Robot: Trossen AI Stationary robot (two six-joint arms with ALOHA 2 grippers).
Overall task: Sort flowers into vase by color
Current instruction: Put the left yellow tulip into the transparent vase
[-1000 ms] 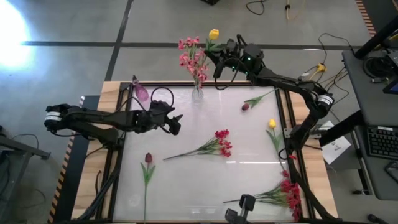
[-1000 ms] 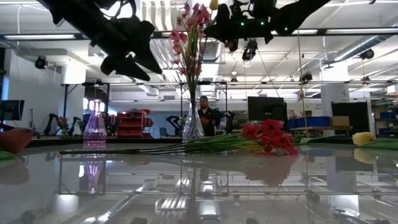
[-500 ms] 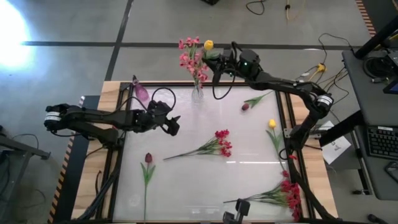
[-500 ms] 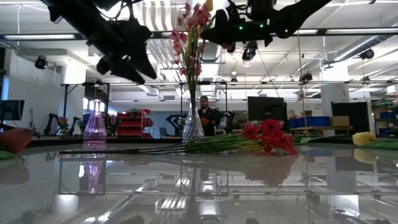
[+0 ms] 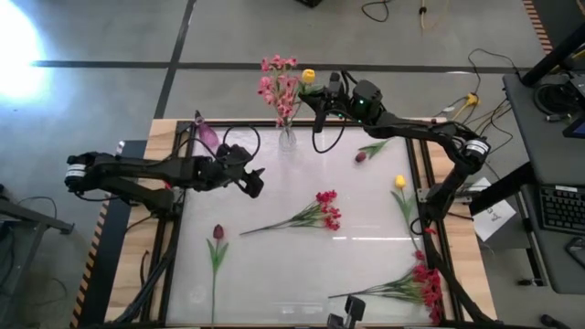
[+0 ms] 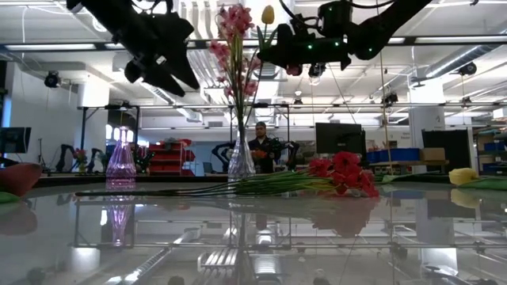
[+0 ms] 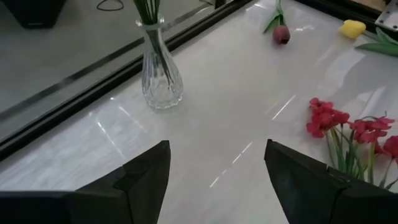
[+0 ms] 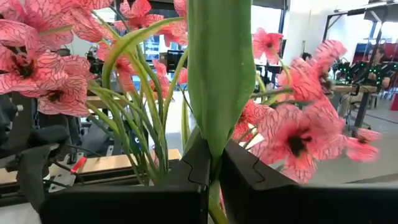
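My right gripper [image 5: 322, 91] is shut on a yellow-bud flower [image 5: 309, 76], high over the table's far edge, right beside the pink spray [image 5: 279, 84]. That spray stands by its stems in the clear glass vase [image 5: 287, 137]. In the low view the yellow bud [image 6: 268, 14] sits level with the pink blossoms [image 6: 234, 20]. A purple vase [image 5: 208, 135] stands at the far left. My left gripper [image 5: 256, 180] hovers open over the table's left middle, holding nothing. In the left wrist view it [image 7: 217, 180] faces the clear vase [image 7: 160, 81]. My right gripper pinches the yellow flower's green stem and a broad leaf [image 8: 214, 146] between its two fingers [image 8: 186, 177]. They come level from the table's right, lying across the stem. The flower is lifted clear and upright, with the bud above the fingers.
A red spray [image 5: 320, 212] lies mid-table and another [image 5: 420, 283] at the near right. Dark-red buds lie at the near left [image 5: 218, 233] and far right [image 5: 360, 156]. A second yellow bud [image 5: 399, 182] lies by the right edge. A person [image 6: 255, 142] stands in the room beyond.
My right gripper has carried the yellow flower a little lower, still beside the pink spray. The pink spray and its vase have shifted slightly to the left. My left gripper has risen a little and stayed open.
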